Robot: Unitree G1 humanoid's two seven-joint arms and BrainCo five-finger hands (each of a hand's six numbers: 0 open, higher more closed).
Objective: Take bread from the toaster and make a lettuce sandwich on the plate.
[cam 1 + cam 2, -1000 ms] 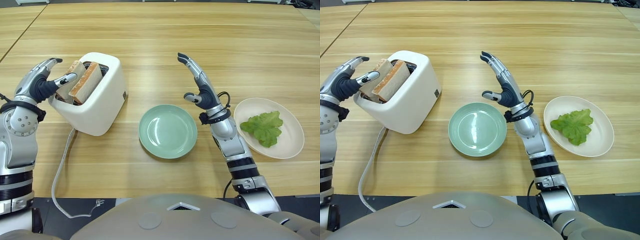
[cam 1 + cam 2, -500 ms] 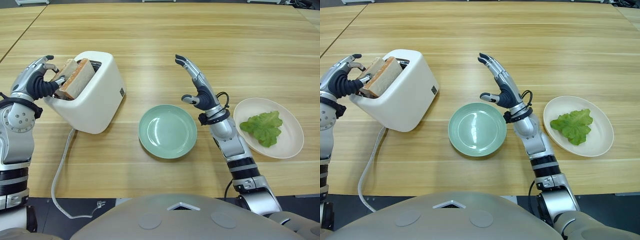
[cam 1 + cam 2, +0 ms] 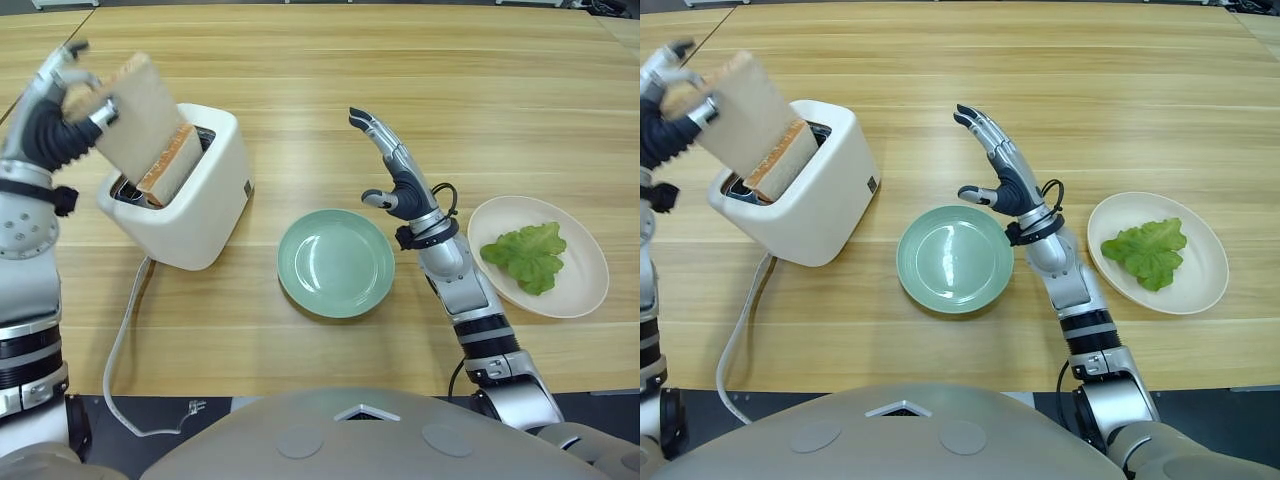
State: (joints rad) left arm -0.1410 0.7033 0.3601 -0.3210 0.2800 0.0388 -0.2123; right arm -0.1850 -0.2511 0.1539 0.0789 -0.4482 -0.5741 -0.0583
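Observation:
My left hand (image 3: 55,120) is shut on a slice of bread (image 3: 140,118), holding it up above the white toaster (image 3: 195,205) at the left. A second slice (image 3: 168,165) still stands in the toaster's slot. The green plate (image 3: 335,262) lies in the middle of the table with nothing on it. My right hand (image 3: 392,170) is raised with fingers spread, open, just beyond the plate's right rim. A lettuce leaf (image 3: 527,255) rests on a cream plate (image 3: 580,290) at the right.
The toaster's grey cord (image 3: 120,345) trails off the front edge of the wooden table at the left. Bare wood stretches across the far half of the table.
My left hand has pulled one bread slice up out of the toaster, and the toaster has settled back down. My right hand has barely moved.

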